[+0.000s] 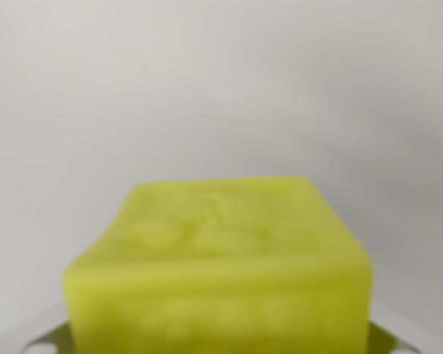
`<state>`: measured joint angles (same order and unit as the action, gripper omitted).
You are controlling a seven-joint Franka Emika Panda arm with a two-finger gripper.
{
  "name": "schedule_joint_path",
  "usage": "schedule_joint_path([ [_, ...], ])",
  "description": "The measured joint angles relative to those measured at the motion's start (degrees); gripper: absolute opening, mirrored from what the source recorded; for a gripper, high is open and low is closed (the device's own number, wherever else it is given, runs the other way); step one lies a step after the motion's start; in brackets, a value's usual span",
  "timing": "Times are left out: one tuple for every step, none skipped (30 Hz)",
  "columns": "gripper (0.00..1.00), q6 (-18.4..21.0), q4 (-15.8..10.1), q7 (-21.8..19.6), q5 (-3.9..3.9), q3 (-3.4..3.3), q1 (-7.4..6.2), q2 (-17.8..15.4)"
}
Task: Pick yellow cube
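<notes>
The yellow cube (219, 265) fills the lower middle of the wrist view, very close and out of focus. Its top face and near face show, with faint raised marks on both. Pale grey fingers (37, 338) of my gripper (219, 346) poke in at both bottom corners, one on each side of the cube. Each finger lies flush against a side of the cube and carries a yellow-green tint from it. The gripper looks shut on the cube. The cube's underside and whatever is below it are hidden.
Behind the cube there is only a plain, blurred white-grey surface (221, 88), a little darker toward the wrist view's right. No other objects or edges show.
</notes>
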<state>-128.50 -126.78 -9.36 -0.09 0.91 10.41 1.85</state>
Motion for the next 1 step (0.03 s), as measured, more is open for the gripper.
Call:
schedule_joint_path([
  [0.00,0.00,0.00,0.00,0.00,0.00,0.00,0.00],
])
